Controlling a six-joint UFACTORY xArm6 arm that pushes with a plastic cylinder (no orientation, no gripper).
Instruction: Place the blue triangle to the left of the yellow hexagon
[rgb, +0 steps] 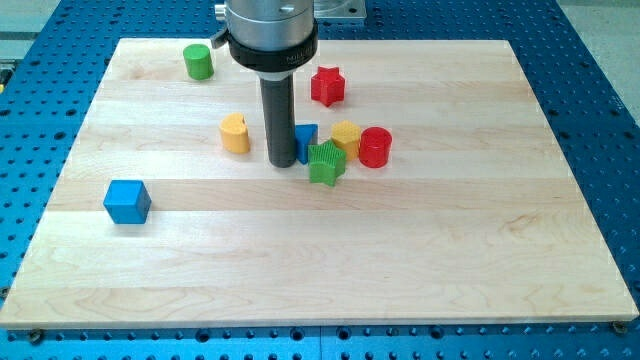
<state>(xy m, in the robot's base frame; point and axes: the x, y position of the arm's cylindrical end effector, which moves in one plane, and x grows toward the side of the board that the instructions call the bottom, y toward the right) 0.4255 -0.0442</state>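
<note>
Pressing my tip (282, 163) down onto the wooden counter (400, 250), a little above its centre and nearer the far edge than the near one. Carrying no claw at all, only a plain dark rod, so nothing to clench or release. Touching, or all but touching, the blue triangle (307, 138), which is lying just to the view's right of my tip and slightly toward the far edge, partly hidden behind the rod. Finding the yellow hexagon (346, 136) directly beyond it on the same line toward the right edge, the two close together but with a small gap between them. Crowding that pair: a green star (326, 162) on the near side, against the triangle, and a red cylinder (375, 147) on the hexagon's right. Judging the triangle as already sitting on the hexagon's left, so any further push toward the right edge probably risking shoving the hexagon along too. Moving outward: a yellow block (234, 132) of unclear shape left of the rod, a red star (327, 86) toward the far edge, a green cylinder (198, 61) near the far left corner, a blue cube (127, 201) by the left edge.
</note>
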